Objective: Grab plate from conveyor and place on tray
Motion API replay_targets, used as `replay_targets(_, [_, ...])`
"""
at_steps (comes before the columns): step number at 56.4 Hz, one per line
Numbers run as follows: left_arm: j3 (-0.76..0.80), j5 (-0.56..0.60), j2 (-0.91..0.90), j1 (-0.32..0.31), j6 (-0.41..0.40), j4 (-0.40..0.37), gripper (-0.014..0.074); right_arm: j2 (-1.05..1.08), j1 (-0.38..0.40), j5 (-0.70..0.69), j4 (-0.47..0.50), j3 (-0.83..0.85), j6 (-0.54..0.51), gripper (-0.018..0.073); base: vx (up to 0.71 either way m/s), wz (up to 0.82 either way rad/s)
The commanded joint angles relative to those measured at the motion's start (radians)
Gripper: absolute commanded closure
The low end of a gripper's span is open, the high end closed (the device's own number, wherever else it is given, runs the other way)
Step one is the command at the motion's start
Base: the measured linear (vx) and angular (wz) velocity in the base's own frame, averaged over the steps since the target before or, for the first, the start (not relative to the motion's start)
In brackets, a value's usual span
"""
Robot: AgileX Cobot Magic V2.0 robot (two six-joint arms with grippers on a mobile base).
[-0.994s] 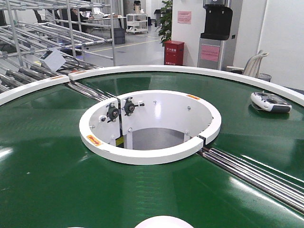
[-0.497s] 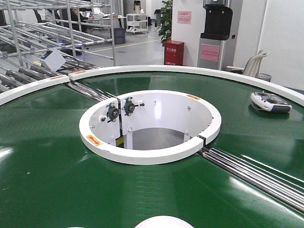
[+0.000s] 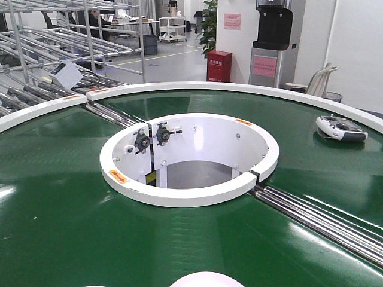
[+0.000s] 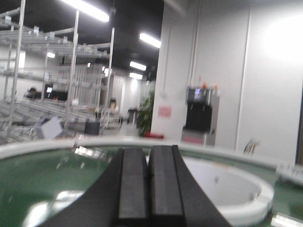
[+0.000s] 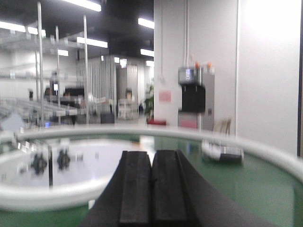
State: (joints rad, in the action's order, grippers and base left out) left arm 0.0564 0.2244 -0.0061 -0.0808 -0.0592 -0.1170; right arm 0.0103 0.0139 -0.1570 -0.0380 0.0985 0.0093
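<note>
At bottom edge of front view, on conveyor (image 3: 60, 227): pale sliver of plate (image 3: 206, 279), only top arc of rim in frame, lying on dark green belt, on near side of central opening (image 3: 209, 137) and well apart from it. Colour hard to judge from so little, whitish-pink. Steel rollers (image 3: 323, 221) across belt at right, more at upper left running up to opening. Grey-white remote controller (image 3: 340, 128) lying on belt far right, near outer white rim. On left wrist view, left gripper (image 4: 147, 153): black pads pressed flat together, nothing between, held above belt, pointing toward white ring of opening. On right wrist view, right gripper (image 5: 152, 155) likewise: pads closed against each other, holding nothing, above belt, remote ahead to right, opening ahead to left. Both wrist views blurred. Behind conveyor: metal racks (image 3: 54, 48) at left, red cabinet (image 3: 219, 66) centre, black-and-grey dispenser (image 3: 274, 42) against white wall.
</note>
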Motion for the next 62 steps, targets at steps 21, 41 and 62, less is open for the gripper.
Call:
replay_targets(21, [0.713, -0.134, 0.572, 0.002, 0.276, 0.000, 0.0594, -0.603, 0.006, 0.262, 0.011, 0.766, -0.098, 0.0568, 0.00, 0.00])
replay_targets(41, [0.718, -0.154, 0.739, 0.002, 0.275, -0.001, 0.0573, -0.815, 0.006, 0.295, 0.121, 0.763, -0.092, 0.0508, 0.00, 0.00])
replay_targets(62, [0.718, -0.197, 0.738, 0.002, 0.257, -0.001, 0.0178, -0.823, 0.006, 0.285, 0.125, 0.763, -0.103, -0.0022, 0.00, 0.00])
